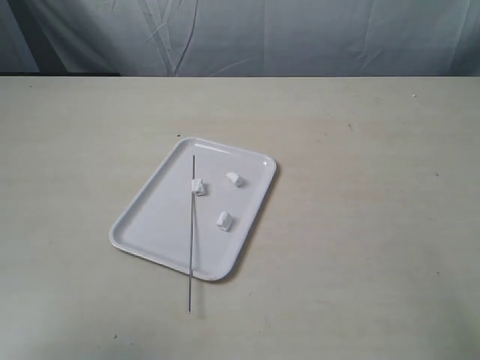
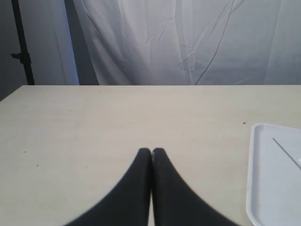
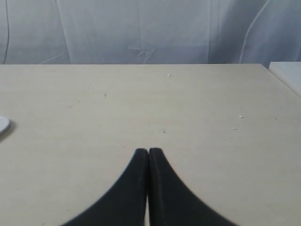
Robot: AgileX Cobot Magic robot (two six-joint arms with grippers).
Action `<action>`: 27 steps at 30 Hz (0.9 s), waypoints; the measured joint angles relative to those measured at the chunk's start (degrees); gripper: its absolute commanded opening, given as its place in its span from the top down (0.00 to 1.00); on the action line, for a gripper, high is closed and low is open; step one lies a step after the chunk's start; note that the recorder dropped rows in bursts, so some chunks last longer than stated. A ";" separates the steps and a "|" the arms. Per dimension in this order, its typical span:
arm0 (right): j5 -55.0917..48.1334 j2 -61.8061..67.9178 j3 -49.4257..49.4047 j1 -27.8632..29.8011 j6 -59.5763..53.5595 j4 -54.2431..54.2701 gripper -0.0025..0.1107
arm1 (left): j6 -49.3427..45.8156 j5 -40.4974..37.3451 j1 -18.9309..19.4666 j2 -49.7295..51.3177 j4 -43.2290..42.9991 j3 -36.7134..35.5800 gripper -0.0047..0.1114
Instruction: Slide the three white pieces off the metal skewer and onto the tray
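Arms and grippers lay wholly outside the exterior view, so each could be read only from its own wrist camera. The left gripper (image 2: 151, 151) showed two dark fingers (image 2: 134, 193) pressed together tip to tip, pinching nothing, with the bare table (image 2: 94, 122) beyond them. The right gripper (image 3: 148, 150) looked the same, its jaws closed and empty. In the left wrist view only a cut-off strip of the tray (image 2: 257, 179) entered at the frame edge. It carried one thin end of the metal skewer (image 2: 287, 151), well apart from the fingertips. In the right wrist view a pale sliver (image 3: 2, 125) at the frame edge was too small to identify. In the exterior view the tray (image 1: 154, 217) lay on the table with its long axis running from 7 to 1 o'clock. The metal skewer (image 1: 192, 240) ran nearly from 12 to 6 o'clock across it, and its 6 o'clock end passed beyond the rim over the table. One white piece (image 1: 198, 187) touched the rod toward its 12 o'clock end; whether it was threaded on or only lay against it could not be told. The second white piece (image 1: 234, 178) sat at 2 o'clock from the tray's middle and the third white piece (image 1: 223, 220) at 4 o'clock, both on the tray and apart from the rod. Open tabletop surrounded the tray, widest toward 3 o'clock, and the table's 12 o'clock edge met a wrinkled grey backdrop (image 1: 300, 37).
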State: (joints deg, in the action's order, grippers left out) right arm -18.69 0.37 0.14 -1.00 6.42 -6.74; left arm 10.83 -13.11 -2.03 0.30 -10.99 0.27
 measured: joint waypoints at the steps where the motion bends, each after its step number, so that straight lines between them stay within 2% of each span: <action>1: -0.09 0.00 0.00 0.00 -0.58 0.00 0.98 | -1.93 0.00 0.00 0.00 2.00 0.00 0.96; 4: -0.69 0.00 0.00 0.00 -1.37 0.46 0.98 | -13.45 -0.11 0.00 0.00 11.96 0.00 0.96; 7: -1.28 0.00 0.00 0.00 -1.51 0.56 0.98 | -16.58 -0.11 0.00 0.00 14.04 0.00 0.96; 27: -1.62 0.00 0.00 0.00 -1.51 0.93 0.98 | -13.87 -0.11 0.00 0.00 13.87 0.00 0.96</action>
State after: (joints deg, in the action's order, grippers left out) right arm -20.31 0.37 0.14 -1.00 4.91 -5.82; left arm -3.04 -13.21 -2.03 0.30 2.88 0.27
